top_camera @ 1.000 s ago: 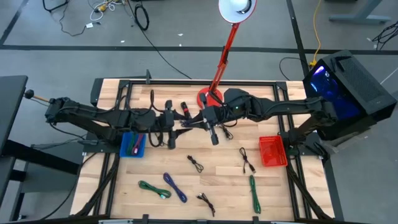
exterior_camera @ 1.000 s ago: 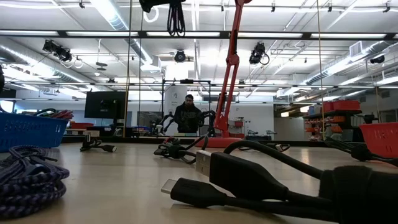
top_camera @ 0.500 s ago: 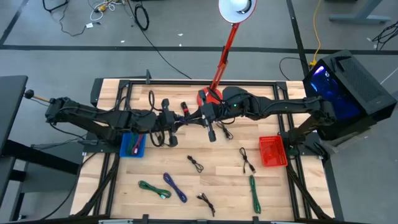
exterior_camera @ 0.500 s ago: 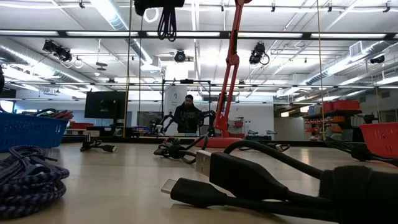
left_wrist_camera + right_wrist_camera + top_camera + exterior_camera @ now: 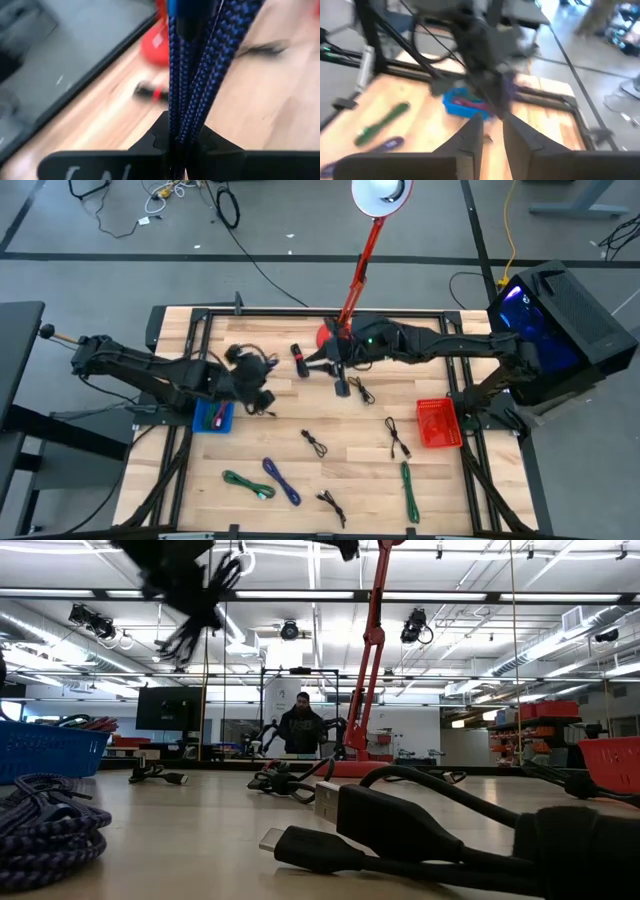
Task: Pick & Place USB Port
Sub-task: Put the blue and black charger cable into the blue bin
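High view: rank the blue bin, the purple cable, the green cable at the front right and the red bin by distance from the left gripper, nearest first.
From the left gripper, shut on a braided cable:
1. Blue bin, just beside it, to its front left.
2. Purple cable, toward the front edge, near the middle.
3. Green cable, front right.
4. Red bin, at the right side.
The last two are fairly close to call.

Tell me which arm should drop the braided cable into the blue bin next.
Left. The left gripper is clamped on the blue braided cable and hangs right beside the blue bin. The right gripper holds nothing and sits farther off, near the red lamp base.
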